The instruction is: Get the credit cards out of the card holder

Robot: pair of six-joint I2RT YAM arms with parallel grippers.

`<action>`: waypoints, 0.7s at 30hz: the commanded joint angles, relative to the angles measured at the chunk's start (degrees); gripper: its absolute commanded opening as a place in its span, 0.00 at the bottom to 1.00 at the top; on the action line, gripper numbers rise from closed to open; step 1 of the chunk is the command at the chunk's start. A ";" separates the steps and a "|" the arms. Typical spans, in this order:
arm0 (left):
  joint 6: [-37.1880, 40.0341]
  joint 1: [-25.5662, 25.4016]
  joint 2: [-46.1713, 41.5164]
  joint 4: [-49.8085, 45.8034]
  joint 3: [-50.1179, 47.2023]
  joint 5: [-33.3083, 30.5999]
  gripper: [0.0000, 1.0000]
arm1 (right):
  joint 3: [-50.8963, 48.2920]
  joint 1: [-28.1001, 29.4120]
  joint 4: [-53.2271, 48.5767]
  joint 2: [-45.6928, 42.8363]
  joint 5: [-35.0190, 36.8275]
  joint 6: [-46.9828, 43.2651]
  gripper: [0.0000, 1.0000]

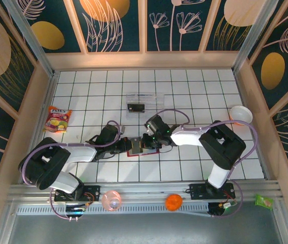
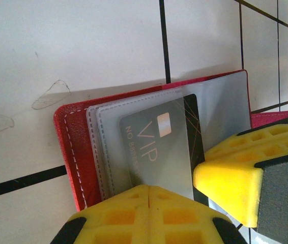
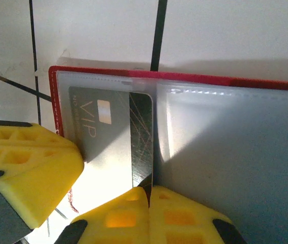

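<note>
The red card holder (image 1: pixel 134 151) lies open on the tiled table between my two grippers, its grey-blue pockets (image 2: pixel 103 147) facing up. A dark credit card (image 2: pixel 159 147) marked VIP sits in the left pocket (image 3: pixel 108 137), inside the red edge (image 3: pixel 184 77). My right gripper (image 3: pixel 149 190) is shut on the card's dark striped corner, and its yellow finger (image 2: pixel 235 173) also shows beside the card. My left gripper (image 2: pixel 149 189) is shut, its tips together and resting on the holder's near side over the card's end. Its finger (image 3: pixel 27 168) covers the holder's left edge.
A clear plastic tray (image 1: pixel 145 96) stands further back with a dark card (image 1: pixel 135 107) in it. A snack bag (image 1: pixel 57 119) lies at the left and a white bowl (image 1: pixel 240 114) at the right. A clear pink bowl (image 1: pixel 111 201), an orange ball (image 1: pixel 173 202) and a green packet (image 1: pixel 263 201) sit by the front rail.
</note>
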 commanded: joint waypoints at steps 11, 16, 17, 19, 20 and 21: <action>2.54 0.18 2.17 -7.66 0.14 -1.13 0.00 | -5.78 -1.50 -9.53 -10.78 9.63 -0.85 0.00; 3.54 0.51 2.26 -8.10 1.17 -0.79 0.00 | -3.31 -1.15 -15.88 -14.27 12.75 -3.19 0.00; 3.81 0.54 2.44 -8.10 1.47 -0.48 0.00 | -2.45 -0.74 -16.84 -14.38 12.91 -3.42 0.00; 4.27 0.52 2.76 -8.10 2.13 0.09 0.00 | -0.83 0.13 -18.23 -13.94 13.19 -3.69 0.00; 4.42 0.49 2.87 -8.01 2.33 0.11 0.00 | 0.12 0.70 -18.76 -13.33 13.40 -3.86 0.00; 4.68 0.54 2.98 -8.01 2.53 0.20 0.00 | 1.07 1.19 -19.22 -12.87 13.79 -3.97 0.00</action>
